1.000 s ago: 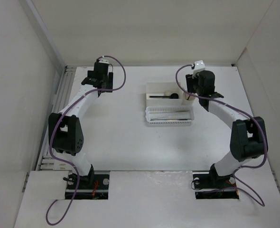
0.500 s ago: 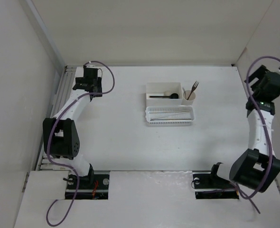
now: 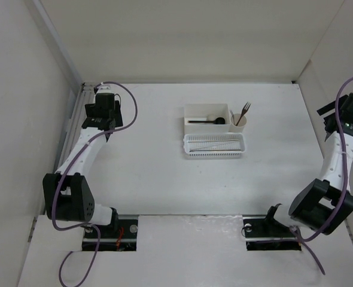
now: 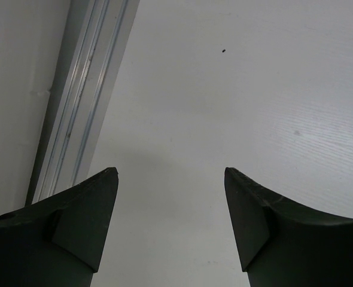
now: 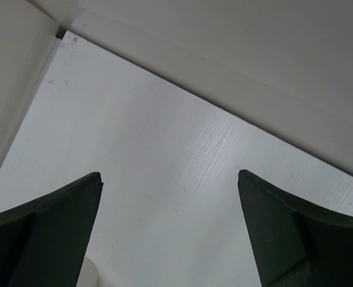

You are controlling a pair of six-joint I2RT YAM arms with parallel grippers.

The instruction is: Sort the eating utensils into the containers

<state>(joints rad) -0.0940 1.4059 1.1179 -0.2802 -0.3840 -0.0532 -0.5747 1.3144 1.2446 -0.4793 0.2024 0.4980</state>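
Top view: the cup (image 3: 239,123) could be toppled if its forks (image 3: 245,110) are clipped by an arm reaching in; spoons (image 3: 201,121) are held in the box (image 3: 191,111), sticks (image 3: 212,141) in the tray (image 3: 214,155). Left wrist: the left gripper (image 4: 170,174) is shown spread open, empty, all these well to its right. Right wrist: the right gripper (image 5: 169,176) likewise, all well to its left

The 2 arms are standing spread wide, each one leaning toward its own side. The left arm (image 3: 84,152) is stretching forward and out to the left, with its elbow sitting low near the base. The left gripper (image 4: 170,173) is pointing downward, its 2 dark fingers (image 4: 81,227) parted widely. The right arm (image 3: 337,164) is bending out to the right, forearm rising steeply. The right gripper (image 5: 169,176) is gaping too, with its fingers (image 5: 287,230) far apart.
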